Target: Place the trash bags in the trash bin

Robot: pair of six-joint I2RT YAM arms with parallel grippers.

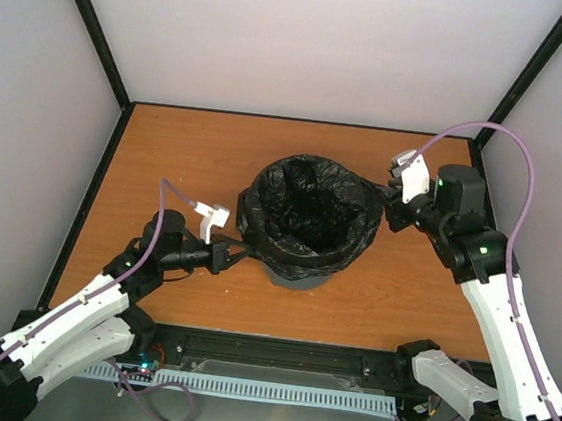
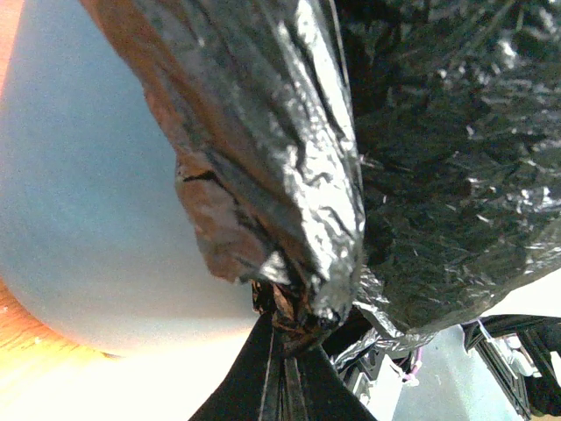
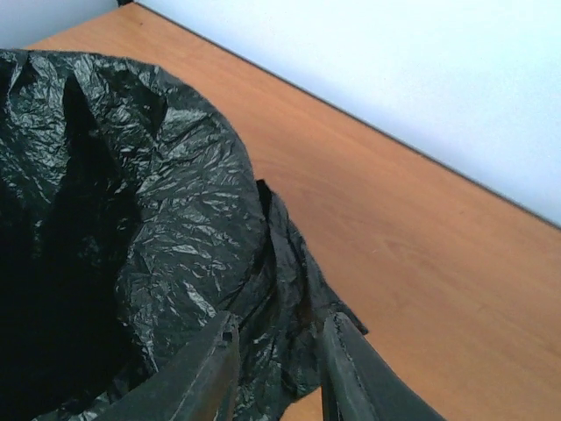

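Left fingers (image 1: 228, 257) are clenched on a twisted bunch of the trash bag (image 1: 311, 214), outside the trash bin (image 1: 289, 277) at its near-left side. In the wrist view the film gathers into a tight knot right at their tips, with the bin's pale wall just beside it. Right fingers (image 3: 209, 373) sit at the bin's far-right rim and are parted. A flap of film lies in the gap between them, but nothing looks pinched, so I read them as released.

By my judgement the job is mostly done. The bag's body hangs down inside the bin and its mouth gapes upward. As far as the top view shows, its edge is turned out over the rim all round, so only a sliver of the bin shows at the near side. What looks left is small. The flap beside the right fingers droops loose outside the bin toward the counter (image 1: 167, 148), and the bunch in the left fingers needs letting go or tucking down.

The bag is thin, glossy black film, heavily wrinkled, and its creases catch the light. It looks slippery and may slide back off the rim if let go carelessly.
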